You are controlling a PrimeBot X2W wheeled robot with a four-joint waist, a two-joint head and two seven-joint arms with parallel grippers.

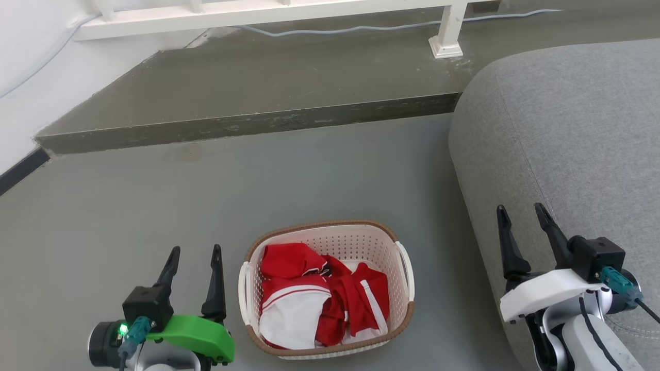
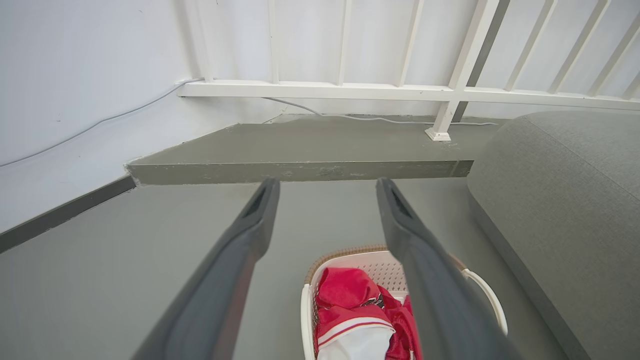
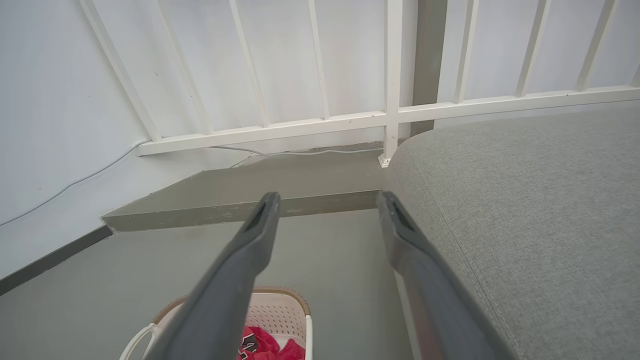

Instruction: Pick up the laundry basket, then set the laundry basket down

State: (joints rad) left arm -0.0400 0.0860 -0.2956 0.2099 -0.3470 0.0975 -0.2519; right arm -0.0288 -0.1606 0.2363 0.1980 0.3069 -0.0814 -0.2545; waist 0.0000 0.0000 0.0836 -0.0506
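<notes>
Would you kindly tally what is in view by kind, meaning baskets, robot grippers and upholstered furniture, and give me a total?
Laundry basket: 1
Grippers: 2 (left gripper, right gripper, both open)
Grey sofa: 1
Total: 4

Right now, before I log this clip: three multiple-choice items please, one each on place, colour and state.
1. Where does the laundry basket stand? A on a table; B on a shelf; C on the floor.
2. What colours are the clothes inside? A blue and yellow; B red and white; C black and green.
3. How are the left gripper and right gripper? A both open, empty; B both shut on handles; C both shut on the rim.
Answers: 1 C: it rests on the grey floor. 2 B: the fabric is red and white. 3 A: both are spread wide, clear of the basket.
</notes>
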